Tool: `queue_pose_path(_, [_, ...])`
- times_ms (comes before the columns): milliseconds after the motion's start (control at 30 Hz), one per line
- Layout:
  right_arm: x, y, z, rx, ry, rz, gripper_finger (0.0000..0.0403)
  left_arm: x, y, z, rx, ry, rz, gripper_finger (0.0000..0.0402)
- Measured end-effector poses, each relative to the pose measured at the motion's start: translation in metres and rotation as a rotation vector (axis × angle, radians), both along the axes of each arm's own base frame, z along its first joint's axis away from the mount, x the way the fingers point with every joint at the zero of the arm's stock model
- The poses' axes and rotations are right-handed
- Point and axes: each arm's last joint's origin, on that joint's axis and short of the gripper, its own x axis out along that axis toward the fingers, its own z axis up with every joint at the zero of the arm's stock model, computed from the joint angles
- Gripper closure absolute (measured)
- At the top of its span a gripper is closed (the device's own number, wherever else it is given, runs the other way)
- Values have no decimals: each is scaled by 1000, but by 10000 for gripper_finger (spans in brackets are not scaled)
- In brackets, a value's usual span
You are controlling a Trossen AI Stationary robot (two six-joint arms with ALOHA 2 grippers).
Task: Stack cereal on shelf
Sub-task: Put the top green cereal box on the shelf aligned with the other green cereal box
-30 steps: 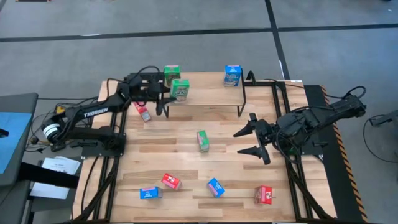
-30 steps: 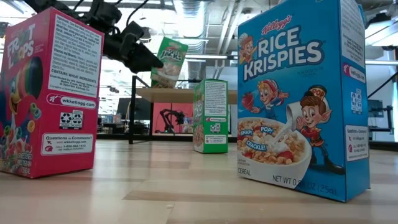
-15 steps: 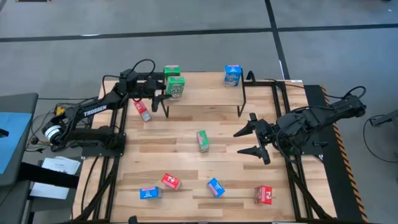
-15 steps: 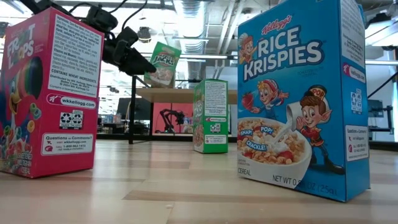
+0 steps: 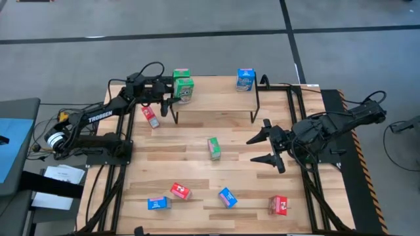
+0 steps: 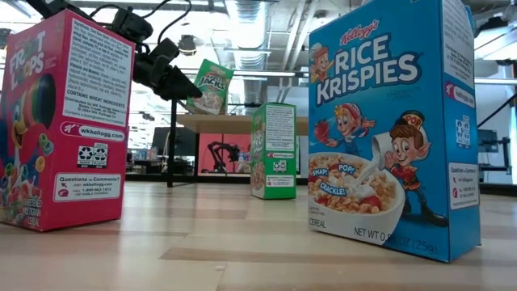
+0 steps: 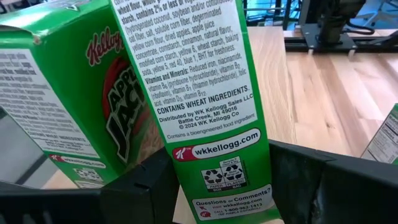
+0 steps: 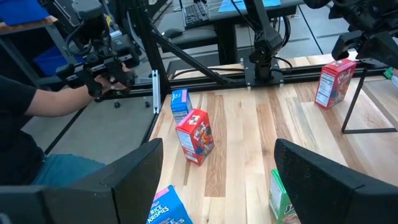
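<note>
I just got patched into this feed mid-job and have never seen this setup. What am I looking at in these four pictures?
Two robot arms work at a wooden table. One picture looks down from overhead, one looks level across the tabletop, and two come from cameras on the arms' wrists. The left claw holds a green cereal box over the shelf, beside another green box; a blue box stands on the shelf's other end. The right claw waits open over the table. Six more small cereal boxes sit scattered on the tabletop.
</note>
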Motion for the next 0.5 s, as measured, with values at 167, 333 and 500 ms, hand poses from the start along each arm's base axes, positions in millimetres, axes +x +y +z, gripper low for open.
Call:
queue_pose_path(167, [0, 0, 0, 0, 0, 0, 72, 1, -1, -1, -7, 7, -1, 214])
queue_pose_path(333, [0, 0, 0, -1, 0, 0, 72, 1, -1, -1, -53, -8, 31, 208])
queue_pose_path(500, [0, 0, 0, -1, 0, 1, 72, 1, -1, -1, -88, -15, 39, 203])
